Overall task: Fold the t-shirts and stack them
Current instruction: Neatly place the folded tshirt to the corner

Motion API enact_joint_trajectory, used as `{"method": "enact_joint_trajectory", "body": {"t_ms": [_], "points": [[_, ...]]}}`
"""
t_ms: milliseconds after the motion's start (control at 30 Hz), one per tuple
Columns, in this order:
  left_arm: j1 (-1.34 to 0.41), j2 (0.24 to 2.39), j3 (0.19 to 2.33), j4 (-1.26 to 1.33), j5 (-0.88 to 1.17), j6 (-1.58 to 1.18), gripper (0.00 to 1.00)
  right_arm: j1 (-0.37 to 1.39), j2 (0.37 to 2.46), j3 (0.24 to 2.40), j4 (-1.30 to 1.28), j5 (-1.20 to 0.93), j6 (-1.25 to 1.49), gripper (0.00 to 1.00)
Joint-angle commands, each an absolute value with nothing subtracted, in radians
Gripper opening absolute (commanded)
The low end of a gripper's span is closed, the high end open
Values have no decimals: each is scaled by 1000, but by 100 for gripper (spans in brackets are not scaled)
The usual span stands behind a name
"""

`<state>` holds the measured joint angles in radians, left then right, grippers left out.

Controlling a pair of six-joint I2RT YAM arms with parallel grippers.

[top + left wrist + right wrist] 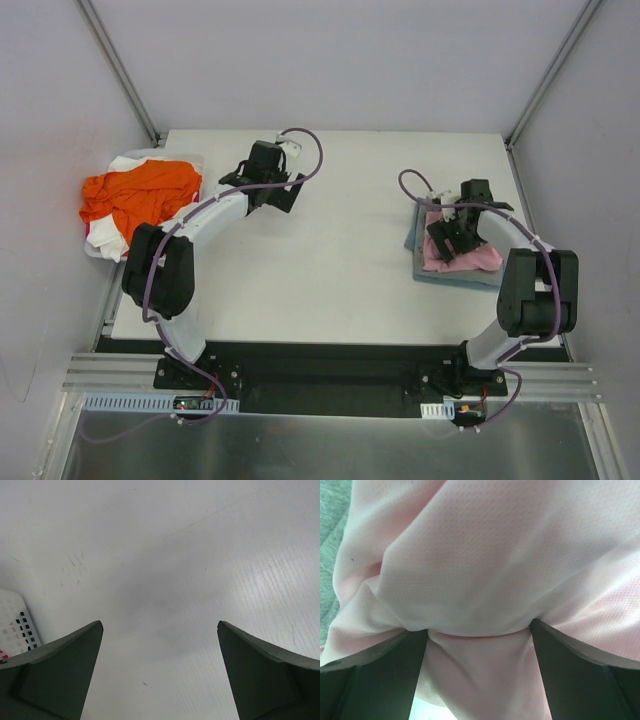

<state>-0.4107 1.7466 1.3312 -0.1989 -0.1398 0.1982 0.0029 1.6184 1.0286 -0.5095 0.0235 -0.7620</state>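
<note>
Pink t-shirt (485,555): rumpled on top of the grey-blue t-shirt (455,277), on the right side of the table (340,260) close to its right edge. I judge it isn't squared up yet.
Grey-blue t-shirt: lying flat underneath, with only its near and left margins showing.
Right gripper (479,630): pressed down into the pink cloth. Its fingers stand wide apart with a ridge of fabric humped between them, and nothing is clamped.
Step in hand: as I read it, taking hold of the pink shirt to finish its fold on the stack.
Doing it well: I'd close only on that humped ridge, so the tips take pink fabric and none of the grey layer below (the wrist view shows grey just off to the left). Then I'd lift low and carry the fold over slowly, so the bottom shirt isn't dragged out of square.
Left gripper (160,625): fingers fully spread and holding nothing, over bare table beside the basket (12,620). It could pin a corner of the stack if the cloth slides.
Orange t-shirt (135,190), white t-shirt (125,162): heaped in the basket at the table's left edge, unfolded.
</note>
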Motion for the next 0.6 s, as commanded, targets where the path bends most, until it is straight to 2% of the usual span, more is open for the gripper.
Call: {"method": "enact_joint_trajectory", "body": {"t_ms": [0, 567], "points": [[-403, 1690, 1324, -178, -135, 199, 99, -47, 1609, 977, -646, 120, -776, 88], [-402, 1683, 1315, -173, -129, 193, 99, -138, 1575, 994, -716, 118, -842, 88]]}}
